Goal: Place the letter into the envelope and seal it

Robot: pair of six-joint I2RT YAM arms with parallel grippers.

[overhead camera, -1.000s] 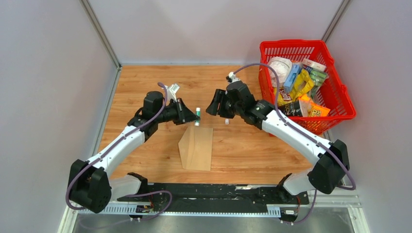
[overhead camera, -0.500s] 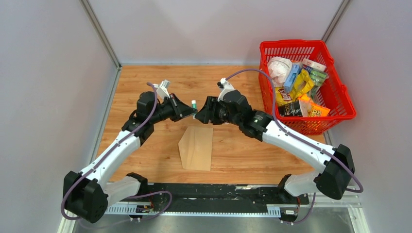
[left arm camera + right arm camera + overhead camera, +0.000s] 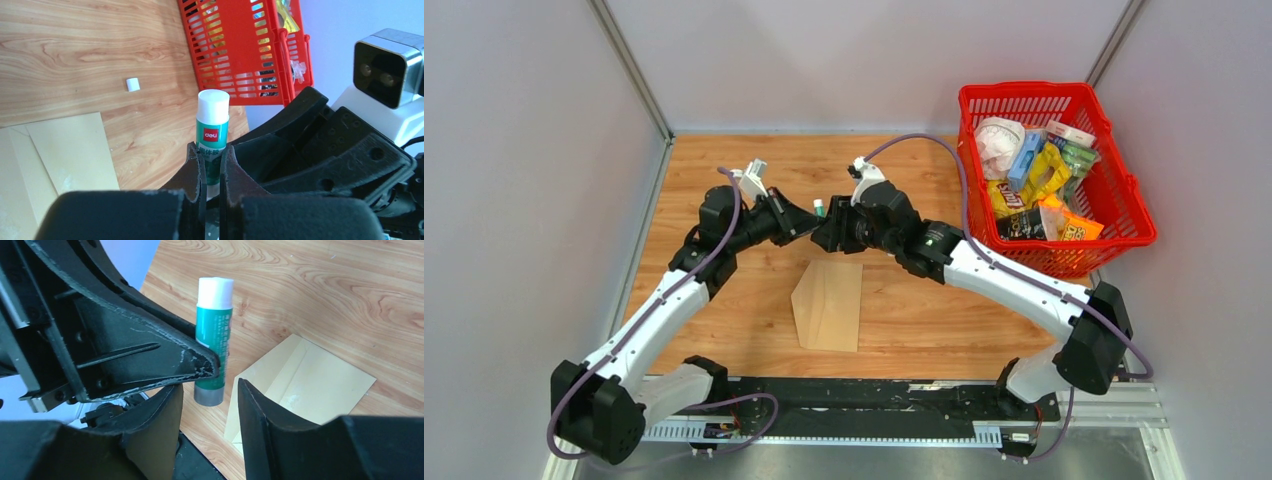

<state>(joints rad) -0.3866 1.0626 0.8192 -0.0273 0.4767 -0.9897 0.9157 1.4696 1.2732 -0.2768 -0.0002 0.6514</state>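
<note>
The tan envelope (image 3: 829,305) lies flat on the wooden table, flap spread open to its left, and also shows under both wrists as the envelope (image 3: 65,150) and the envelope (image 3: 305,382). The letter is hidden from every view. My left gripper (image 3: 809,218) is shut on a green glue stick (image 3: 213,127) with a white tip, held in the air above the table. My right gripper (image 3: 209,390) is open, its jaws standing on either side of the glue stick (image 3: 214,340) at its grey bottom end, with gaps on both sides.
A red basket (image 3: 1124,190) full of packets stands at the back right. A small white cap (image 3: 132,84) lies on the wood beyond the envelope. Grey walls close in the table on three sides.
Both grippers have moved up and to the left, away from the envelope. The right gripper has come up to the glue stick and its jaws have narrowed a little.
</note>
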